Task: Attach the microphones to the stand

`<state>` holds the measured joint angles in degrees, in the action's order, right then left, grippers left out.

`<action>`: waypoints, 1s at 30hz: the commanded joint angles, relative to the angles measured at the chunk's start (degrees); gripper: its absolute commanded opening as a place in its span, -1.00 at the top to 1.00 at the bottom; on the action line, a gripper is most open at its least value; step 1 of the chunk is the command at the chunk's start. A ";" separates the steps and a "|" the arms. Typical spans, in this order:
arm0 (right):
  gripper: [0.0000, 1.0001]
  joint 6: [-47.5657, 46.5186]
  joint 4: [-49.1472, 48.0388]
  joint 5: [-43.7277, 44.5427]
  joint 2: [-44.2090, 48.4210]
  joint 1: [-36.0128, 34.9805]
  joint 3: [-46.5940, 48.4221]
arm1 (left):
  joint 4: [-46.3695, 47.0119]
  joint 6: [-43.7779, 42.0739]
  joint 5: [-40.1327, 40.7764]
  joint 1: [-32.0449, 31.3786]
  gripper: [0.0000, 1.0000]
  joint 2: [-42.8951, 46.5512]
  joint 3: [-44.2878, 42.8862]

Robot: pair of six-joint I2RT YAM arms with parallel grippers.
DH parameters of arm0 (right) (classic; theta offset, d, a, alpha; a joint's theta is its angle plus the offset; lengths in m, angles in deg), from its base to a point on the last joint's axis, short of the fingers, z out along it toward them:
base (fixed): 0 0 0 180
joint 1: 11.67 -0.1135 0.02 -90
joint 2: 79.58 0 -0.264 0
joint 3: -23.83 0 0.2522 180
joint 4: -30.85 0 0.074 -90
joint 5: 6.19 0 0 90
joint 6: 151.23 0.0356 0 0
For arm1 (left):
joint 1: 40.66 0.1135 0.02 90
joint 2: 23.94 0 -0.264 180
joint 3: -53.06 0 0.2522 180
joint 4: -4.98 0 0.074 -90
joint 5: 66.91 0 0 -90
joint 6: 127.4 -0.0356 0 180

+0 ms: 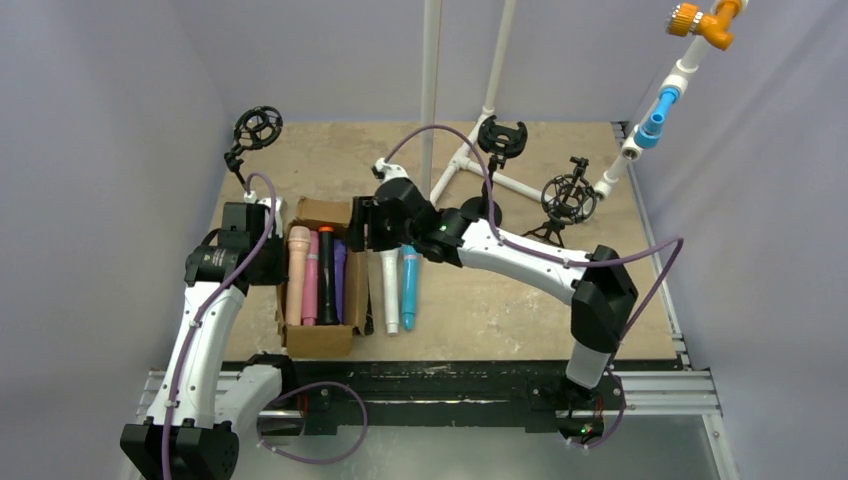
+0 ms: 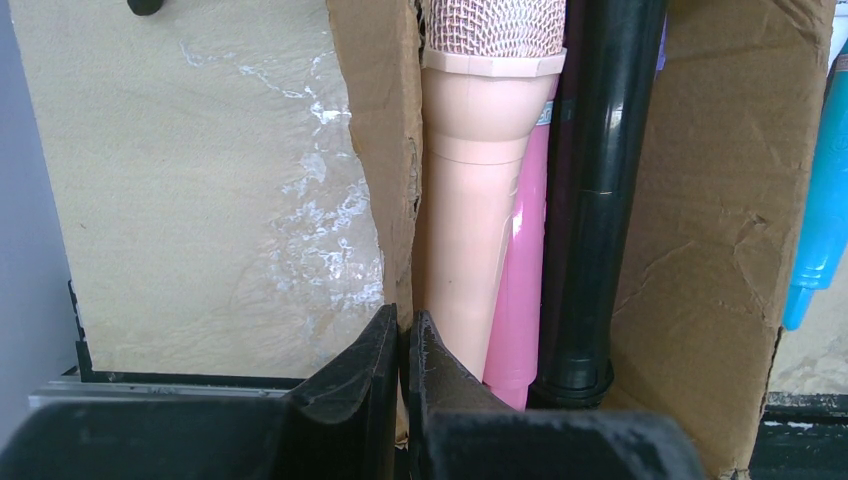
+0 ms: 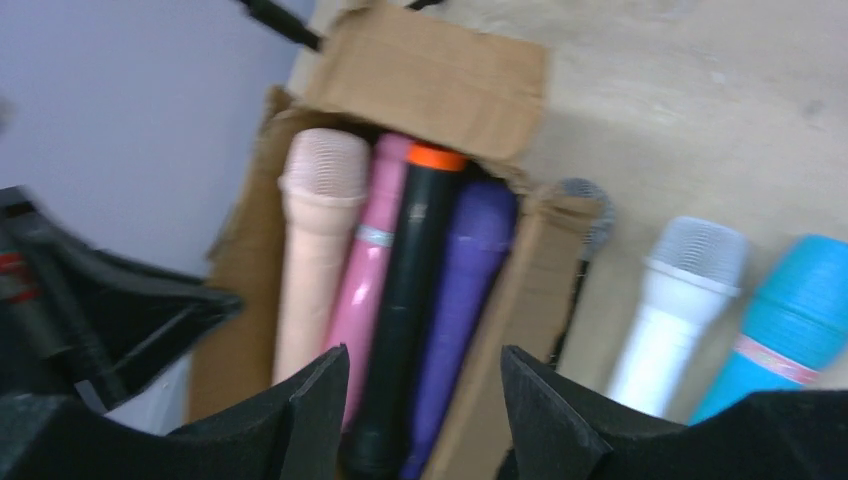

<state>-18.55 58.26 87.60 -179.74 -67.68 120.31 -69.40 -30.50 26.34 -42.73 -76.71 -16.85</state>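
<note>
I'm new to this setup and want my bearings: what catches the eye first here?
A torn cardboard box left of centre holds a peach mic, pink mic, black mic and purple mic side by side. The open right gripper hangs over them, while the shut left gripper pinches the box's left wall. A white mic and a blue mic lie on the table just right of the box.
</note>
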 commanded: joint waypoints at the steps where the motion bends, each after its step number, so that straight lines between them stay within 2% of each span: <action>1: -0.19 -2.74 5.45 0.91 -5.78 -4.38 11.60 | 2.59 0.31 0.14 -0.23 1.00 1.00 -3.55; 6: -0.15 -3.40 8.60 -1.88 -12.23 -5.41 17.81 | 2.50 0.40 -0.06 -0.23 1.00 1.04 -3.38; 17: -0.13 -5.09 13.50 1.14 -21.94 -7.22 25.59 | 2.78 0.51 -0.92 -0.22 1.00 1.09 -3.01; 24: 0.01 -4.67 13.04 1.11 -27.58 -7.84 28.99 | 2.73 0.27 -1.84 -0.23 1.00 1.43 -3.01; 26: 0.12 -4.11 11.92 0.16 -28.20 -7.89 29.01 | 2.83 0.06 -1.93 -0.22 1.00 1.53 -2.97; 30: 0.49 -2.00 7.52 -2.42 -25.54 -7.82 26.06 | 3.11 -0.30 -1.60 -0.27 1.00 1.69 -2.60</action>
<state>-21.35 69.69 87.34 -206.93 -75.13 147.61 -70.27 -30.52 26.29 -42.71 -76.58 -16.87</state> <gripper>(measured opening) 0.371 0.031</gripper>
